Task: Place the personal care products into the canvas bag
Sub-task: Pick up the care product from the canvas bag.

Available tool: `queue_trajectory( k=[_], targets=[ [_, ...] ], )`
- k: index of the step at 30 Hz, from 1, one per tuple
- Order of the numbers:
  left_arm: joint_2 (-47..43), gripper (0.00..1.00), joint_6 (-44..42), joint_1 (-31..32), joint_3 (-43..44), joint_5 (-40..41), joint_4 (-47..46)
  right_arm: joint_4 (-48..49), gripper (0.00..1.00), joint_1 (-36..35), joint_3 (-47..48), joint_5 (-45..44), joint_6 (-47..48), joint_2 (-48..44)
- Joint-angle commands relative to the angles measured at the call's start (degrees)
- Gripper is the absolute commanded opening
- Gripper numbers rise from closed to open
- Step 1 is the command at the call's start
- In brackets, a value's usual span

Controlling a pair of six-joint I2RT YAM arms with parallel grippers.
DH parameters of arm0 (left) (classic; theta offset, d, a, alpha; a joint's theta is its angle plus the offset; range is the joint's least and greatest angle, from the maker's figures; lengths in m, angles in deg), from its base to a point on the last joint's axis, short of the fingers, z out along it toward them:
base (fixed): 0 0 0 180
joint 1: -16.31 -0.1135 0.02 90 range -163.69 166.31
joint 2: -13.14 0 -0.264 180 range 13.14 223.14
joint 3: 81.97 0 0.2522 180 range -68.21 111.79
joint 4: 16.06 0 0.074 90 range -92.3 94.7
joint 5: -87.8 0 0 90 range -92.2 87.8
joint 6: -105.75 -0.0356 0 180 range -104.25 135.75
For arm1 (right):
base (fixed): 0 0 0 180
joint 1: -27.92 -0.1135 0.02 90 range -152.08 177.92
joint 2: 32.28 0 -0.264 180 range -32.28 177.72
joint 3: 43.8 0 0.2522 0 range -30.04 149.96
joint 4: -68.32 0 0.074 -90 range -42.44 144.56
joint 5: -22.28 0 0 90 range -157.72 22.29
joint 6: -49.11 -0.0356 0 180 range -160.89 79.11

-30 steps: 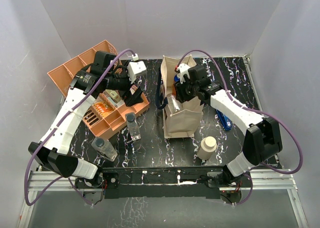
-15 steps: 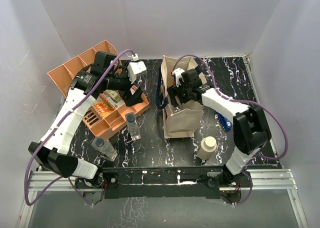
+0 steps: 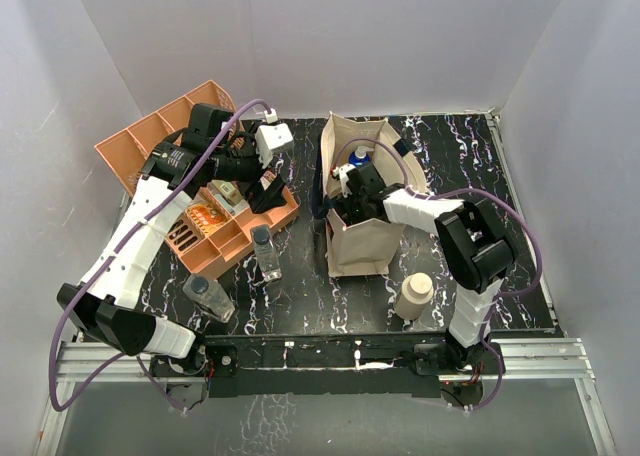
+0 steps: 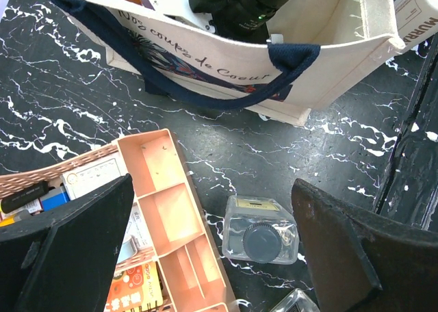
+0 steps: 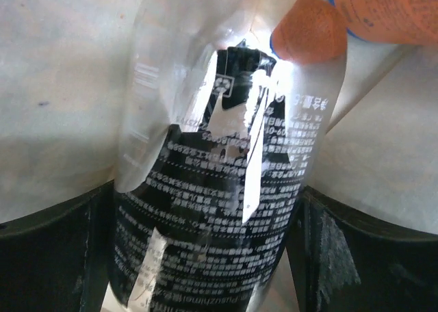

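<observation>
Black marbled table (image 3: 300, 311), white walls. The right gripper (image 3: 352, 188) fingers clamp a clear black-labelled bottle (image 5: 219, 189), low inside the canvas bag (image 3: 360, 248), where other items already lie. The left gripper (image 3: 268, 184) is spread and empty over the orange tray (image 3: 240, 238). Outside: dark-capped bottle (image 3: 265, 254), second bottle (image 3: 208, 296), cream cylinder (image 3: 414, 296). Judged roughly half done.

Plain white walls (image 3: 400, 36) enclose the scene on three sides. The tabletop (image 3: 515, 166) is black with white marbling, evenly lit.
</observation>
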Motion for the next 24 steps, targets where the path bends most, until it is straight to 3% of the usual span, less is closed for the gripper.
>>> queue_trajectory(
  k=[1, 8, 12, 24],
  targets=[
    [-2.3, 0.97, 0.0, -0.3, -0.9, -0.5, 0.3, 0.0, 0.89, 0.0, -2.8, -3.4, -0.3, 3.5],
    [-2.3, 0.97, 0.0, -0.3, -1.2, -0.6, 0.3, 1.7, 0.9, 0.0, -4.9, -1.2, -0.7, 6.2],
    [-2.3, 0.97, 0.0, -0.3, -1.3, -0.3, 0.2, 1.6, 0.83, 0.0, -4.6, 1.0, -0.5, 5.9],
    [-3.8, 0.97, 0.0, -0.3, -1.0, 0.4, 0.3, -1.4, 0.2, 0.1, 3.8, 1.7, 0.5, 0.1]
  ],
)
